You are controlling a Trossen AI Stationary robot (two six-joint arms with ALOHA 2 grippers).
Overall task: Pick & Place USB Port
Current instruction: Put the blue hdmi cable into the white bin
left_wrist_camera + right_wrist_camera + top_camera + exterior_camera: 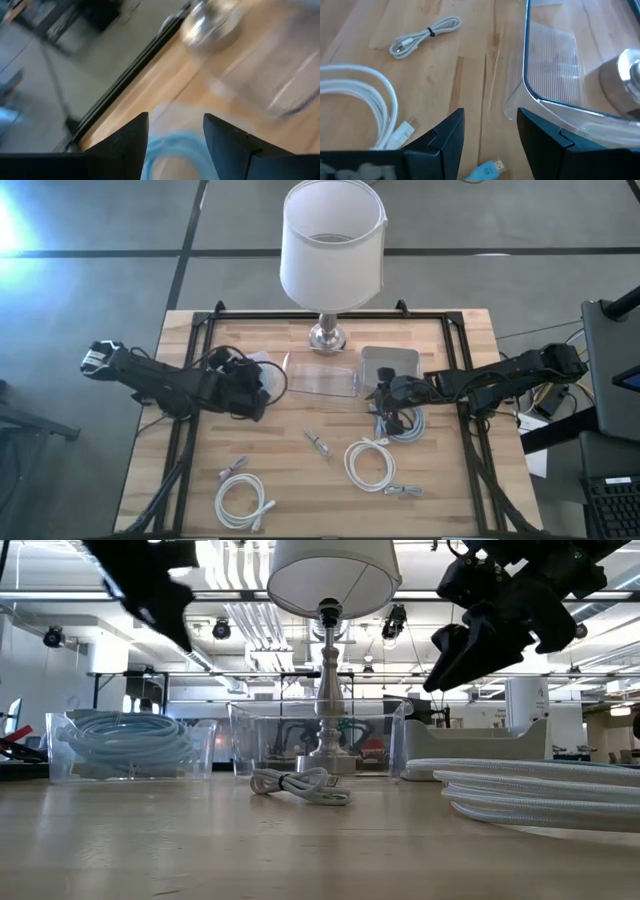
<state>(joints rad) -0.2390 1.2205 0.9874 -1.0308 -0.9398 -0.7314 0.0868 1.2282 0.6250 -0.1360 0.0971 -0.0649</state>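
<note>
Several USB cables lie on the wooden table: a light-blue coil (405,426), two white coils (369,462) (243,500) and three small bundled cables (318,443) (425,34). My right gripper (381,397) (490,120) hangs open above the table beside the light-blue coil; a blue connector (488,170) lies on the wood below its fingers. My left gripper (258,393) (175,125) is open and raised over a clear bin (120,745) that holds a coiled light-blue cable (125,735) (170,150). Both grippers show high above the table in the low view (455,645) (160,600).
A lamp with a white shade (332,242) stands on its metal base (327,334) at the far middle. In front of it sits a clear bin (322,377), with a grey tray (390,364) to its right. A black frame (190,380) runs along the table's sides.
</note>
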